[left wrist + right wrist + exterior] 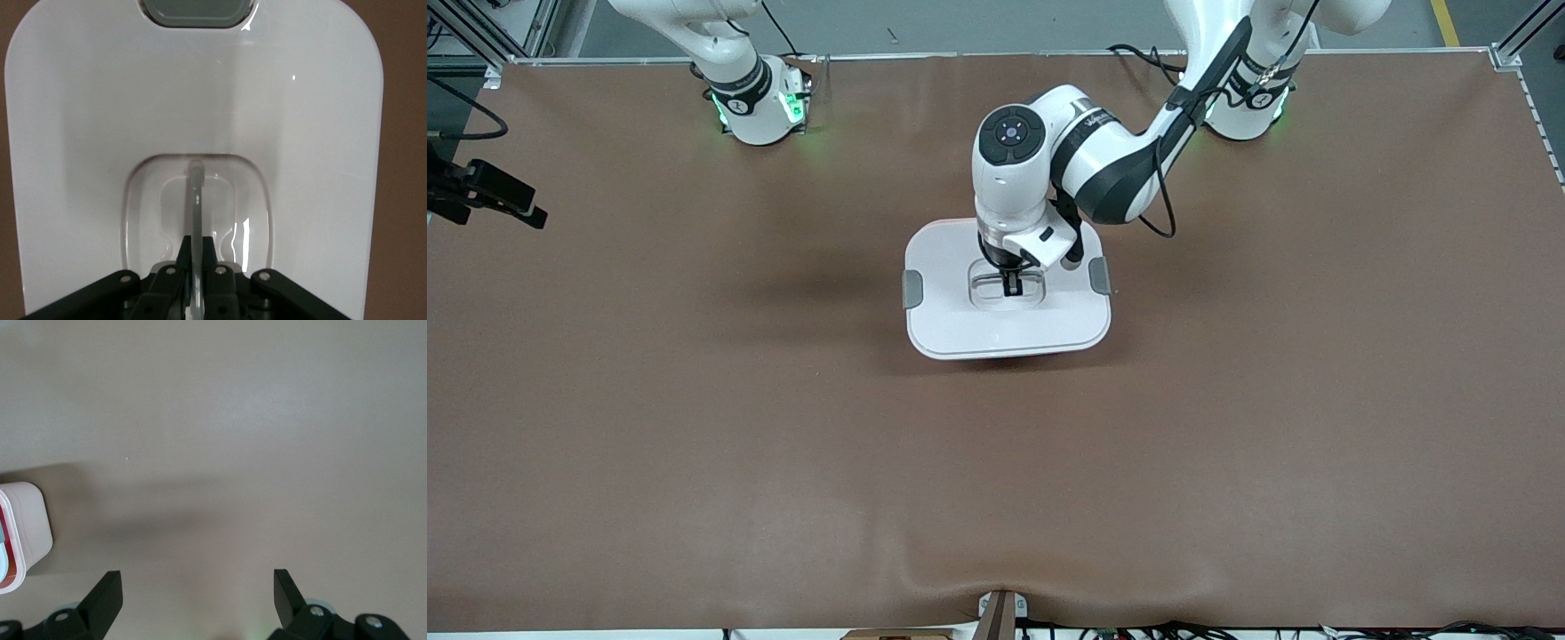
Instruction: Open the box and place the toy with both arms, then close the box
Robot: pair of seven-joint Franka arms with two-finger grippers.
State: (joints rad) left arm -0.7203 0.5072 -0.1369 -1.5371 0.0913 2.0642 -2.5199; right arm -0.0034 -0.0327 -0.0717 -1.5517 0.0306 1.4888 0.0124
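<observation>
The box stands mid-table, and its white lid (1005, 331) covers the tub. A grey latch (911, 289) sits at each short end of the lid, the other latch (1100, 276) toward the left arm's end. My left gripper (1012, 286) reaches down into the lid's recess and is shut on the thin grey centre handle (195, 193). The left wrist view shows my left gripper (197, 243) clamped on that handle from both sides, with one latch (197, 12) past it. My right gripper (198, 583) is open and empty over bare table, with a corner of the box (27, 533) beside it. The toy is out of view.
The brown table mat (1227, 444) spreads around the box on all sides. The right arm's base (756, 102) and the left arm's base (1249, 111) stand along the table's back edge. My black right gripper juts in at the right arm's end.
</observation>
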